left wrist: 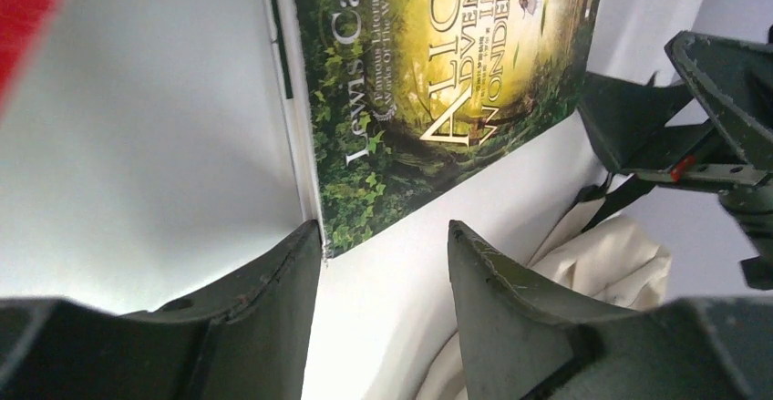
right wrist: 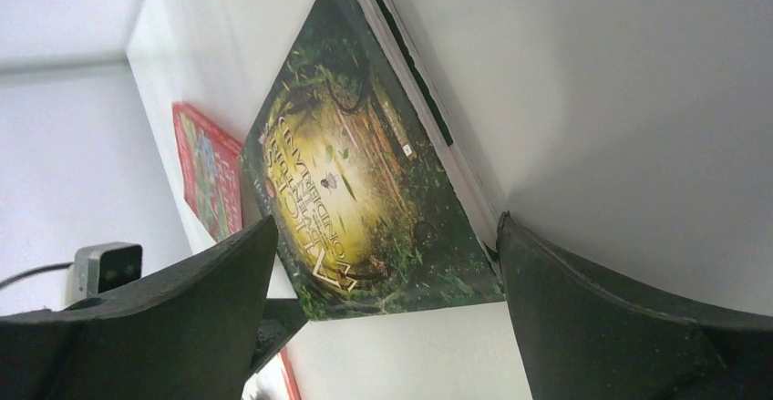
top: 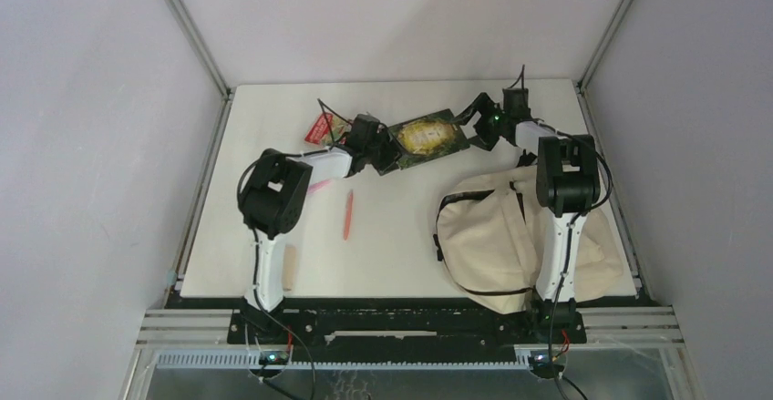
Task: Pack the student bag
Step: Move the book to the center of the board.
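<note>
White tabletop, grey walls; left jaws, right jaws open flanking green book; cream bag nearer.

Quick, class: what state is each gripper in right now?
Left gripper: part open, holding the green book's corner.
Right gripper: wide open, supporting the book's end between its jaws.

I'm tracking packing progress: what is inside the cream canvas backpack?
Its inside is hidden: the cream canvas backpack lies slumped, fabric covering the interior. The green paperback book is outside, held up between the two grippers.
</note>
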Controlling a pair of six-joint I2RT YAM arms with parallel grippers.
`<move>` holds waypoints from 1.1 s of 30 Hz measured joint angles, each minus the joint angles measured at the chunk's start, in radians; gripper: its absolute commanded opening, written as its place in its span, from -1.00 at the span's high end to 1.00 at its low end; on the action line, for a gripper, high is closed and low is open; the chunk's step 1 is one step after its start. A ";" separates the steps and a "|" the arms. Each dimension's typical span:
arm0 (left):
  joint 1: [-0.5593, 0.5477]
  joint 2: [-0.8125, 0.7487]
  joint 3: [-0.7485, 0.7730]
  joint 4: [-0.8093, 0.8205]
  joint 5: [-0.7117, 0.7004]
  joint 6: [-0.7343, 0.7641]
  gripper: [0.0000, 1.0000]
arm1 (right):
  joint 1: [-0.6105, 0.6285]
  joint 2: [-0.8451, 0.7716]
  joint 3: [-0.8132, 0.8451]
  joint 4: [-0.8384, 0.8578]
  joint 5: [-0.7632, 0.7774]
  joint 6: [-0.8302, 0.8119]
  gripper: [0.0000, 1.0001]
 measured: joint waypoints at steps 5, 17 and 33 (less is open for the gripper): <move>-0.001 -0.146 -0.192 -0.006 -0.025 0.034 -0.15 | 0.072 -0.043 -0.049 -0.027 -0.011 -0.060 -0.93; 0.028 -0.297 -0.351 -0.075 -0.064 0.092 -0.14 | 0.175 -0.067 -0.081 -0.037 -0.031 -0.099 -0.94; 0.020 -0.477 -0.396 -0.129 0.051 0.190 -0.32 | 0.179 -0.264 -0.117 -0.310 0.076 -0.174 -0.99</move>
